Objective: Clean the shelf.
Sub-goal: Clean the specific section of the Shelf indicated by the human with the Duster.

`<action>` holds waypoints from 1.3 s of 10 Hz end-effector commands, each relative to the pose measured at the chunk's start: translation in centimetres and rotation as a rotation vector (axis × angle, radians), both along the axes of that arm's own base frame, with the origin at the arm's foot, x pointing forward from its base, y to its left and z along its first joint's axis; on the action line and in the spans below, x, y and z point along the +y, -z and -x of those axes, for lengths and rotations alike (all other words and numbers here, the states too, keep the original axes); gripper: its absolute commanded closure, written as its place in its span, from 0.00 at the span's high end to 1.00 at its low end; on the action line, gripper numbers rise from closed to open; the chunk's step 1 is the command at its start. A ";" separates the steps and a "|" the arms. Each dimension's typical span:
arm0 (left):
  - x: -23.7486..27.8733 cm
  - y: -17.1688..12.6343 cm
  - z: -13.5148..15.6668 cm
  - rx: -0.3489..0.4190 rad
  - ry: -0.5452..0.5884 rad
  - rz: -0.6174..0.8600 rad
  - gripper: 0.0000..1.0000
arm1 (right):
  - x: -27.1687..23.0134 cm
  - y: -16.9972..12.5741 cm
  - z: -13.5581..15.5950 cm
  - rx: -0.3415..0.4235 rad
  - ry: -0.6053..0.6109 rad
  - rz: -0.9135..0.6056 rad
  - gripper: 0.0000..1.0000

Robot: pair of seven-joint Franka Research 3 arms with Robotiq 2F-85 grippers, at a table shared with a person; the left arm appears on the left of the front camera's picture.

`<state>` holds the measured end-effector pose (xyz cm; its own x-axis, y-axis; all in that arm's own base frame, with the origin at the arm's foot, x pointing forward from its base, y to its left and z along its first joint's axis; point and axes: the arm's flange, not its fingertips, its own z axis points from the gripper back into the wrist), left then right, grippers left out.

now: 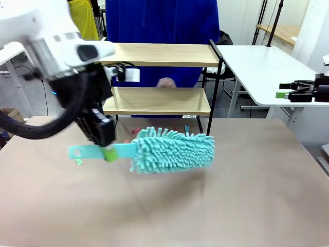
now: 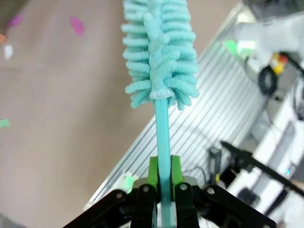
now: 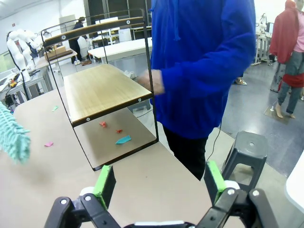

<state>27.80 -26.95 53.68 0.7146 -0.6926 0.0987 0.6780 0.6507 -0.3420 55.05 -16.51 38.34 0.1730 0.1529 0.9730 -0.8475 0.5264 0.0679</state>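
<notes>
The shelf [image 1: 160,55] stands at the table's far side, two light wood boards in a thin black frame; the right wrist view shows the shelf [image 3: 102,90] from its end. My left gripper [image 1: 106,152] is shut on the flat handle of a teal fluffy duster [image 1: 172,149], held level above the table in front of the shelf. In the left wrist view the green pads [image 2: 153,171] clamp the handle and the duster head [image 2: 159,52] points away. My right gripper [image 1: 281,94] hovers open at the far right; its fingers [image 3: 105,184] stand wide apart with nothing between them.
A person in a blue top [image 1: 162,20] stands behind the shelf, one hand [image 3: 152,81] near the lower board. Small paper scraps [image 3: 123,139] lie on the brown table under the shelf, others [image 2: 76,24] on the open table. A white table [image 1: 257,67] adjoins at the right.
</notes>
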 end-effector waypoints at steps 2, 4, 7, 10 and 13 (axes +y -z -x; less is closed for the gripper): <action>-2.0 2.6 -0.3 -0.075 -0.227 0.003 0.13 | 0.2 -0.3 0.0 -0.005 -0.001 0.000 1.00; -2.0 2.1 -0.4 -0.045 -0.139 -0.004 0.13 | 0.2 -0.3 0.0 -0.005 -0.001 0.000 1.00; -2.0 2.1 -0.4 -0.045 -0.139 -0.004 0.13 | 0.2 -0.3 0.0 -0.005 -0.001 0.000 1.00; -4.3 3.9 -0.1 -0.065 -0.302 0.013 0.13 | 0.2 -0.3 0.0 -0.005 -0.001 0.000 1.00; -6.3 5.6 0.5 -0.118 -0.526 0.054 0.13 | 0.2 -0.3 0.0 -0.005 -0.001 0.000 1.00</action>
<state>27.93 -32.37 48.97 0.9288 -0.3158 0.1939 0.3653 0.8681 -0.3361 55.05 -16.51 38.34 0.1729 0.1529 0.9730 -0.8475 0.5264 0.0679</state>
